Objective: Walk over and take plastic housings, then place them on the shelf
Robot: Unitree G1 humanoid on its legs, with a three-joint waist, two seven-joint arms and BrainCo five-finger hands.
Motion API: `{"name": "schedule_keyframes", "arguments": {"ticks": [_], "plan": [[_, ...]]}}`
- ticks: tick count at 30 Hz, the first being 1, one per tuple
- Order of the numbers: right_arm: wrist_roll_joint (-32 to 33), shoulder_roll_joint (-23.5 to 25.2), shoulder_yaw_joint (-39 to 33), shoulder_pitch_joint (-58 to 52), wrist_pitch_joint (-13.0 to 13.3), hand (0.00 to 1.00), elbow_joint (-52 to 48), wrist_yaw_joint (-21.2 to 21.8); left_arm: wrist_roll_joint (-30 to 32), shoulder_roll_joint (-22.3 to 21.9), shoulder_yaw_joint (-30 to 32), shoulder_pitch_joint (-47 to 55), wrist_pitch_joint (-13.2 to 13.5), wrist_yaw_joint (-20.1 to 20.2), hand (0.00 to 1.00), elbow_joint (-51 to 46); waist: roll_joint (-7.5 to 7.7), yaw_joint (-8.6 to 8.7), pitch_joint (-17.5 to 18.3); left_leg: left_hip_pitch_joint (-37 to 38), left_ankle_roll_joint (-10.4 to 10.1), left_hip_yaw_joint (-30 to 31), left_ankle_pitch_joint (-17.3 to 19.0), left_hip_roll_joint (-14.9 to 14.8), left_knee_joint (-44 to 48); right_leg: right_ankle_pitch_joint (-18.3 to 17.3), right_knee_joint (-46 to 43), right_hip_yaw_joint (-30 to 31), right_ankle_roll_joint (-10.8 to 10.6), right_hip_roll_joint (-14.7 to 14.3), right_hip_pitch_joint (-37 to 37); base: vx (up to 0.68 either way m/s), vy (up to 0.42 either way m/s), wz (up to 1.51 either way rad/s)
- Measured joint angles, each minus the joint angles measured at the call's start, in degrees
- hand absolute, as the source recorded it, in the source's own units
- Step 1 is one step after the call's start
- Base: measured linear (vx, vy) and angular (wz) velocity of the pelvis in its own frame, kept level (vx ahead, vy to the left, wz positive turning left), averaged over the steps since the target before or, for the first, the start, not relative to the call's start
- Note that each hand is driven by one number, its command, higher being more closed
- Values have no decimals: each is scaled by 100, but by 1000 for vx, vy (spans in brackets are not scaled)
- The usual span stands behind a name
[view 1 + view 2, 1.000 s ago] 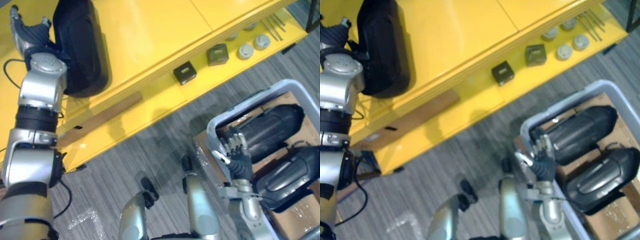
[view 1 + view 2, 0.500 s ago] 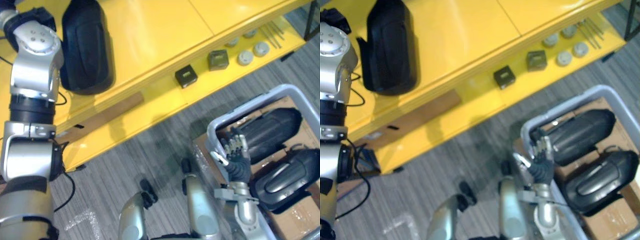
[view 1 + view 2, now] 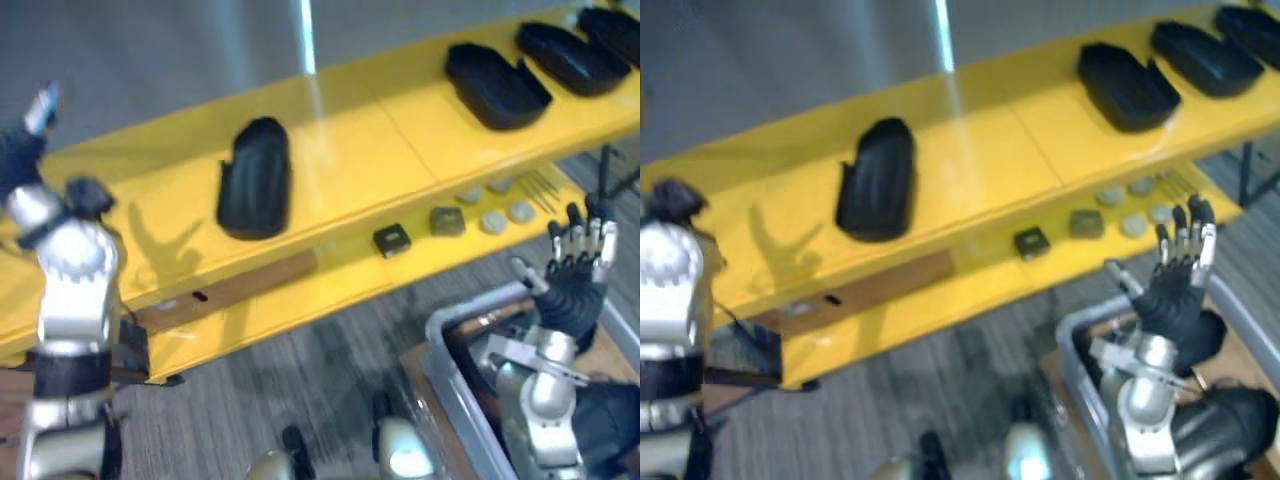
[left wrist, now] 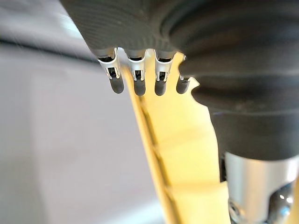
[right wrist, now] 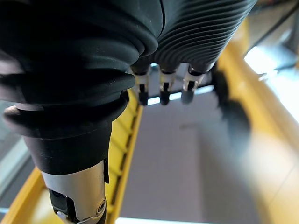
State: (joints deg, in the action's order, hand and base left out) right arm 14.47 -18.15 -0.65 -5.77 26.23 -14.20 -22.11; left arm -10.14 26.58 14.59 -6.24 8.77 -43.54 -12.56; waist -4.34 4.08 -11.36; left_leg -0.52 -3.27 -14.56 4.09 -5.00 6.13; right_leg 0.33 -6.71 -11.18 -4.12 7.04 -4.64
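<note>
Over the top board of the yellow shelf (image 3: 340, 150) I see one black housing (image 3: 255, 180) lying by itself, with more housings (image 3: 497, 85) lined up towards the far right end. Down at my right side a grey bin (image 3: 1080, 345) has another dark housing (image 3: 1230, 425) in it, and I take that to be the next one to fetch. My right robot hand (image 3: 1175, 285) hangs above the bin's far edge, fingers straight and spread, holding nothing. My left robot hand (image 4: 135, 77) is up near the shelf's left end, its fingers straight too and empty. Small parts (image 3: 446, 220) sit on the lower board, well apart from the housings.

These shells look like stiff moulded plastic: large but probably light, with smooth rounded backs that I expect to be slippery. I judge that a one-handed pinch on the crown would slide off. It seems better to reach across the narrow waist, or to hook the fingers under the rim with the thumb on the back, and to bring in both hands if it proves bulky. It shouldn't crush, but it could scuff if dropped.
</note>
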Motion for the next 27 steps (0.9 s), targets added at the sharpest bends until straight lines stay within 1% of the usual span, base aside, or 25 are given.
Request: {"name": "schedule_keyframes", "arguments": {"ticks": [1,2,3,4,5,6,7,8,9,10,12,13,14,15,16,17,19,22,24,27], "plan": [[-303,-10,10,90,-297,0,82,13,28,-283,100,477,21,135,0,-7,-19,-144,61,47,0,97,-9,13,-42,40,168,-114,-11,-3,167,42,18,52],[-482,-10,17,160,-458,0,151,54,67,-385,128,704,42,178,0,-7,-20,-183,85,54,1,174,-21,25,-58,60,254,-184,-21,-2,259,51,17,56],[-721,-40,60,307,-746,0,279,124,169,-576,157,1066,95,298,0,-8,-14,-261,115,52,12,315,-45,58,-77,99,399,-321,-31,7,406,38,14,51],[-886,-101,152,507,-986,0,453,186,179,-746,181,1354,117,443,0,-8,0,-393,122,52,15,375,-51,71,-83,164,540,-413,-39,8,502,26,14,45],[-966,-138,202,621,-1102,0,546,226,180,-824,184,1475,115,498,0,-8,4,-439,121,47,22,427,-59,83,-83,200,605,-466,-39,8,560,24,10,31],[-1096,-185,258,763,-1275,0,675,275,197,-956,177,1611,108,645,0,-5,25,-489,127,41,28,504,-73,110,-93,253,710,-548,-52,9,669,26,14,40],[-1348,-250,331,1031,-1562,0,895,332,260,-1136,163,1840,110,880,0,8,63,-544,138,44,37,606,-105,151,-133,323,845,-643,-67,16,783,24,15,39],[-1465,-298,375,1167,-1674,0,990,333,320,-1198,148,1930,107,938,0,36,77,-570,144,42,39,625,-121,164,-162,327,870,-681,-71,26,792,10,15,27],[-1688,-390,430,1372,-1861,0,1120,345,431,-1268,130,2040,106,1067,0,92,99,-622,131,25,43,639,-126,173,-163,362,895,-736,-71,36,800,-12,13,15],[-1947,-563,517,1649,-2074,0,1296,378,550,-1331,53,2126,115,1166,0,247,137,-670,107,-29,51,685,-136,187,-149,381,925,-777,-74,41,800,-17,13,22],[-2451,-911,742,2203,-2430,0,1628,491,853,-1375,-114,2140,131,1286,0,740,235,-675,46,-162,61,823,-183,217,-139,393,920,-906,-79,71,760,-18,17,30],[-2556,-1009,849,2393,-2498,0,1753,523,945,-1366,-179,2138,171,1297,0,918,273,-694,2,-168,59,828,-194,219,-142,400,918,-908,-78,73,751,-22,19,14],[-2716,-1176,1042,2727,-2579,0,1955,605,1121,-1366,-315,2134,267,1321,0,1268,340,-731,-94,-171,59,828,-194,215,-124,402,908,-906,-76,80,751,-31,19,0],[-2921,-1361,1233,3020,-2664,0,2064,610,1264,-1367,-585,2091,434,1267,0,1705,403,-805,-194,-201,63,830,-187,211,-87,401,892,-905,-76,90,731,-36,20,1],[-3030,-1444,1322,3134,-2660,0,2100,598,1303,-1368,-715,2064,501,1240,0,1902,427,-822,-215,-265,72,834,-172,209,-42,402,884,-906,-76,94,691,-33,30,5],[-3337,-1595,1568,3410,-2651,0,2141,587,1298,-1398,-971,2005,583,1203,0,2365,472,-865,-280,-382,78,846,-164,207,30,412,849,-907,-73,97,601,-16,25,3],[-3635,-1699,1915,3664,-2651,0,2137,597,1359,-1483,-1089,1948,613,1068,0,2855,507,-906,-411,-367,81,844,-163,207,38,412,834,-903,-74,94,611,0,0,0],[-3894,-1894,2453,3796,-2706,0,2135,759,1267,-1579,-1084,1970,650,1053,0,3508,548,-1005,-466,-365,84,861,-139,203,50,409,833,-907,-72,90,632,15,4,2],[-4085,-1950,2541,3877,-2731,0,2138,924,1289,-1579,-1081,2009,687,1070,0,3821,571,-1045,-586,-359,81,877,-126,199,62,406,832,-913,-69,92,652,4,6,2],[-4432,-2185,2854,4114,-2728,0,2147,1142,1293,-1580,-1080,2057,750,1116,0,4096,610,-1126,-712,-362,78,879,-121,192,67,402,825,-915,-65,92,649,0,0,0]]}}
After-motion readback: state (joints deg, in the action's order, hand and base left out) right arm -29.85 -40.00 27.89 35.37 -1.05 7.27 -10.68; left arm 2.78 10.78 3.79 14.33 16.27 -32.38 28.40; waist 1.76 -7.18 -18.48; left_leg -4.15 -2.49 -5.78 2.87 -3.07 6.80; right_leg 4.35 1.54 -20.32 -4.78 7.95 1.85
